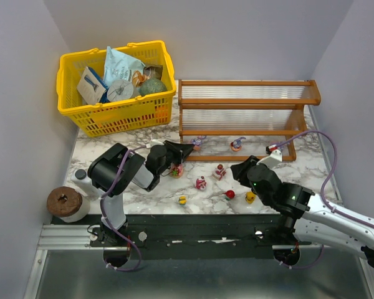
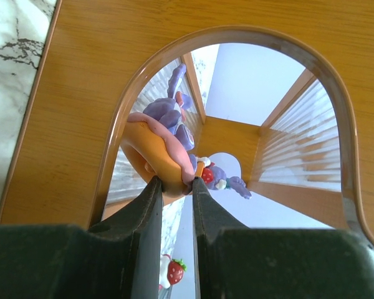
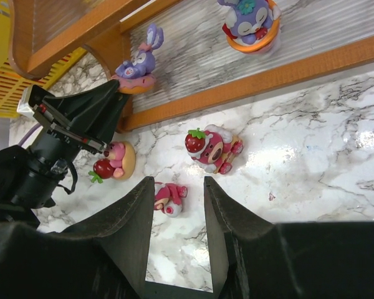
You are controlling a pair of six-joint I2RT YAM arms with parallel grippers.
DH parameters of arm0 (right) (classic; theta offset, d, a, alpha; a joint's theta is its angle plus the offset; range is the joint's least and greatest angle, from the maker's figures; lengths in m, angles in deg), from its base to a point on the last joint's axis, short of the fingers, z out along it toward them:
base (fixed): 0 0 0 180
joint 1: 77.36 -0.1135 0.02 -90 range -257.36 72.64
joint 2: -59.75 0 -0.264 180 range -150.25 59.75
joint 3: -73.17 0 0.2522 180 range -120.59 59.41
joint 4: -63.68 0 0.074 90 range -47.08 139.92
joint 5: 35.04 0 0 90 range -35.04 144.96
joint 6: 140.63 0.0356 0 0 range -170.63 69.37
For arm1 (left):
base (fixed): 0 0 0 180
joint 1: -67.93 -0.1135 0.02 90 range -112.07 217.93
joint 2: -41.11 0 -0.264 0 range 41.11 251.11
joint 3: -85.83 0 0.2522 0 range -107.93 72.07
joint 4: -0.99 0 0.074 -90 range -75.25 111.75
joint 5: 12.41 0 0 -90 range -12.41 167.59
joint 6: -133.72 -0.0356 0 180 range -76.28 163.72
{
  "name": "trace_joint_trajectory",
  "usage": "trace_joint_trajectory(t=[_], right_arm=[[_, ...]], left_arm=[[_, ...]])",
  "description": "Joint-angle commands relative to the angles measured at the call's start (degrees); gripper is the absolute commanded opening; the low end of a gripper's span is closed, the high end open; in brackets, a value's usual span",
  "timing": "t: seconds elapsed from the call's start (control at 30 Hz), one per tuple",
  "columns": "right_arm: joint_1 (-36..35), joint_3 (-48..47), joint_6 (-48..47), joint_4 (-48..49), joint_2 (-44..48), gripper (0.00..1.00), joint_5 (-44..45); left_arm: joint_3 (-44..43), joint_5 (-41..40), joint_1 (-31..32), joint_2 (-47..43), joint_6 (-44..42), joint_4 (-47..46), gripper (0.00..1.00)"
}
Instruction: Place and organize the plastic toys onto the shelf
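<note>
purple bunny pinched at the shelf's left end

stepped shelf [image 1: 249, 83] at the back of the desk [image 1: 156, 196]: orange-brown wooden frame with smooth grain, an arched cut-out in the end panel, three tiers of clear ribbed plastic. glossy desk top, white marble pattern with grey veins.

left claw [image 2: 174, 184] nearly closed, two dark matte fingers nipping the rounded pink-and-orange ring base of a purple bunny toy [image 2: 168, 115]. glossy plastic, long ears, tilted in the left wrist view and framed by the wooden arch. in the right wrist view, this toy at the left end of the lowest tier, right at the claw's tip. hard to tell whether resting on the ribs or held just above them.

further along that lowest tier, well apart from the left claw, a second purple toy [image 3: 252, 25], upright in an orange cup-shaped base.

right claw [image 3: 177, 182] partly open, gripping nothing, over the desk in front of the shelf. small pink toy [image 3: 168, 196] on the marble, seen in the gap between the dark fingers, untouched. just beyond it, a pink bear-like toy [image 3: 212, 149] with a red strawberry. near the left claw, a round tan-based toy [image 3: 115, 163] with a red fruit.

closer to the arm bases, three tiny rounded pieces in a loose row: yellow toy [image 1: 182, 200], red toy [image 1: 229, 194], second yellow toy [image 1: 250, 197].

left of the shelf, a yellow basket [image 1: 124, 115] of latticed plastic, packets inside.
</note>
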Motion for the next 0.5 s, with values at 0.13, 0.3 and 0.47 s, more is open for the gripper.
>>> trace_joint_trajectory(t=[0.13,0.3,0.47], right_arm=[[0.3,0.9,1.5,-1.4,-0.3,0.45,1.7],[0.3,1.0,1.9,-1.5,-0.7,0.45,1.5],[0.3,0.9,1.9,-1.3,-1.1,0.45,1.5]], left_arm=[[3.6,-0.6,0.1,0.6,-4.3,9.6,0.19],[4.3,-0.8,0.1,0.5,-5.0,10.3,0.20],[4.8,-0.6,0.1,1.0,-5.2,10.3,0.28]])
